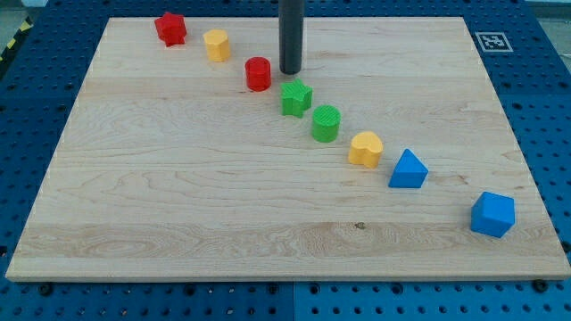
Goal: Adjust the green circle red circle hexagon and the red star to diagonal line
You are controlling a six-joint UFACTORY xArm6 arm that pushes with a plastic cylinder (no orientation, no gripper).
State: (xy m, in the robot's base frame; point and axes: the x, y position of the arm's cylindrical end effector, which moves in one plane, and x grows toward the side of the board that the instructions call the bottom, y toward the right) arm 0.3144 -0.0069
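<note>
my tip (291, 71) rests on the wooden board (178, 205) near the view's top, just right of the red circle (259, 73) and just above the green star (296, 97), with a small gap to each. there are no jaws on this rod, so there is nothing to be apart or together. the blocks run in a slanting row from the view's upper left to its lower right: red star (170, 28), yellow hexagon (217, 44), red circle, green star, green circle (326, 123), yellow heart (365, 149), blue triangle (408, 169), and a blue block (492, 214) whose shape i cannot make out surely, set a little apart near the board's lower right corner. a square marker (492, 41) sits at the board's upper right corner.
</note>
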